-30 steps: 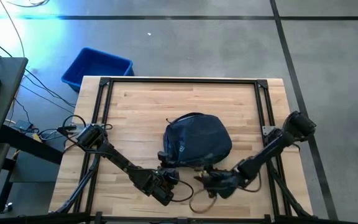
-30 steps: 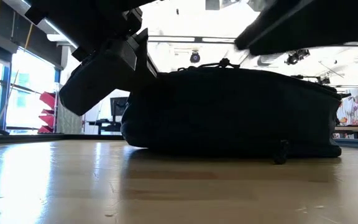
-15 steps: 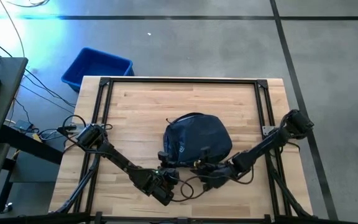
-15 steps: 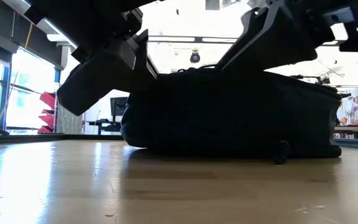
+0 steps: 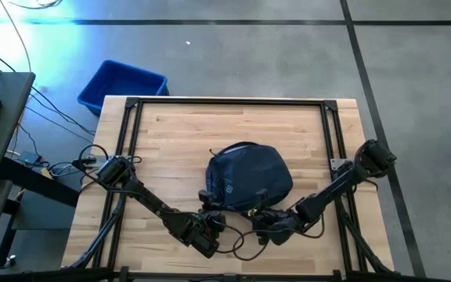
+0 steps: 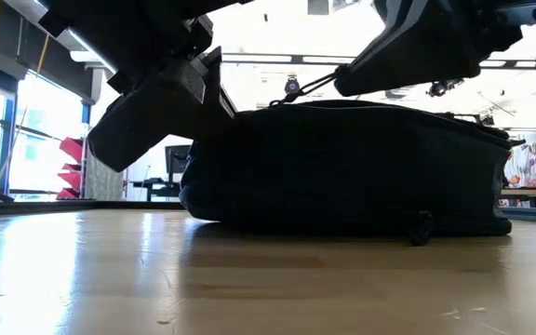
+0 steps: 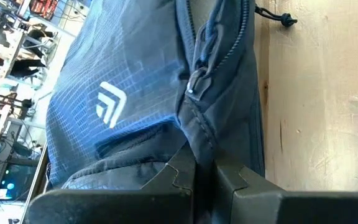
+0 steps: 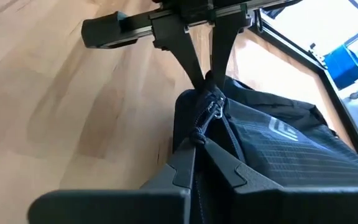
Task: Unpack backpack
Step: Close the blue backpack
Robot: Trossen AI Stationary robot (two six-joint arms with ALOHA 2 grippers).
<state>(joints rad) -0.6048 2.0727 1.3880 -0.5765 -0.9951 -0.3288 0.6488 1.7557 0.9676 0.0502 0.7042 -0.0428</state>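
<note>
Nearest the front edge of the pale wooden counter (image 5: 178,133), two dark arms meet at one dark navy soft fabric backpack (image 5: 249,176) with rounded corners and a small white logo (image 7: 109,103). The left pincer (image 7: 205,174) is pinched narrow on a fold of the backpack's fabric at its near left corner. The right pincer (image 8: 199,163) is closed on the backpack's dark zipper cord (image 8: 205,121), just right of that corner. The backpack lies flat at mid-counter; its contents are hidden. Beyond the counter's far left corner sits one bright blue rigid plastic bin (image 5: 122,84), its inside unclear.
</note>
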